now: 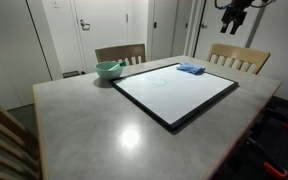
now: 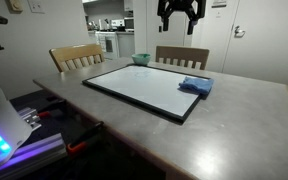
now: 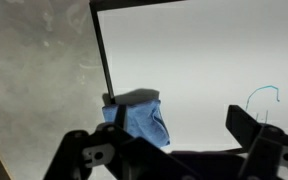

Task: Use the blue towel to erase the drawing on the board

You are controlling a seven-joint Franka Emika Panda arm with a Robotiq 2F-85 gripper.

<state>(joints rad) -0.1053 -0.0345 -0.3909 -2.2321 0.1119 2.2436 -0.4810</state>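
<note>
"Wrist view first: how do the fingers (image 3: 246,128) stand?"

"Spread wide, with nothing between them. The gripper (image 2: 179,24) hangs high above the table (image 2: 234,130), well clear of everything on it (both exterior views agree on that)."

"And the towel?"

"The towel (image 3: 139,120) lies crumpled on a corner of the board (image 3: 204,50), roughly below the wrist camera. That view frames it between the two fingers, though far beneath them. Nothing is touching it."

"Is the drawing there?"

"Yes. The drawing (image 3: 264,97) is a thin blue line on the white surface, off to one side of the towel and apart from it. In the exterior views it is too faint to read (a pale mark near the board's middle, at best)."

"So how far along is the job?"

"Hardly begun, I'd judge. The towel is not picked up and no part of the line looks wiped. What is left is nearly all of it: come down, pinch the towel, carry it over to the line, and rub until the white is clean."

"Anything else about?"

"A bowl (image 1: 108,70) sits just off the board's other end, well apart from the towel, and chairs (image 1: 239,58) stand behind the table. Neither should get in the way, I think."
</note>
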